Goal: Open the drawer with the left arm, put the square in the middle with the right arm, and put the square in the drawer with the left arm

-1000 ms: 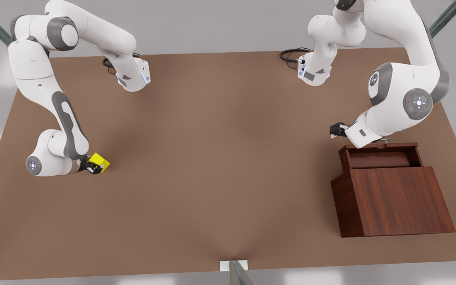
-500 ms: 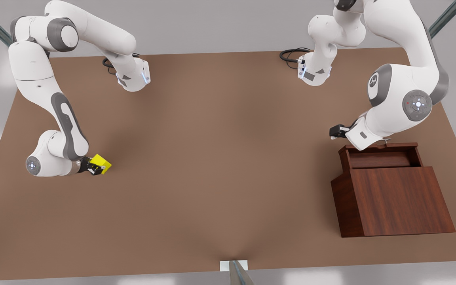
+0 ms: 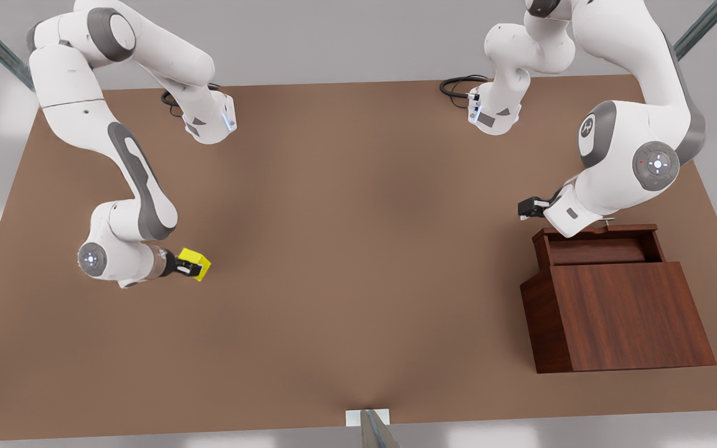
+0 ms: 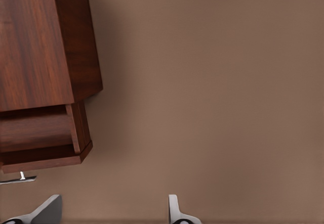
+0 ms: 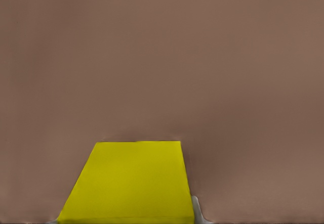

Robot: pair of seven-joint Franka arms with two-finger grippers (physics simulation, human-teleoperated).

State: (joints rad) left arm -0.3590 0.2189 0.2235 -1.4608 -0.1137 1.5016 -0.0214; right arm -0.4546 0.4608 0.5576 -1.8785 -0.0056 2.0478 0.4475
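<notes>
At the lower left of the front view, the right tool (image 3: 189,266) is pinching the square (image 3: 197,264), its dark fingers pressed against the cube's sides; in the right wrist view the square (image 5: 129,181) is sitting between the finger tips with bare tabletop (image 5: 162,57) beyond it. Whether the cube is resting on the surface or hanging just above it, I cannot tell. The step in hand looks like the second one: the right arm is carrying the square toward the middle (image 3: 346,249), which is lying well apart from the cube, further toward the frame's centre.

At the right of the front view, the left tool (image 3: 526,208) is hovering just beside the cabinet's (image 3: 620,311) upper left corner. In the left wrist view its two pale fingers (image 4: 43,211) are standing wide apart with nothing between them, and the silver handle (image 4: 17,177) is lying near one of them. The drawer (image 3: 598,246) is already standing pulled out, so the opening step appears done and this arm seems to be waiting.

The next move is calling for a sideways carry to the tabletop's (image 3: 358,155) centre, a gentle set-down, and a release within the left arm's reach.

Counting: two arms, two tools, one square, one cabinet with one drawer and one handle, and one tabletop.
</notes>
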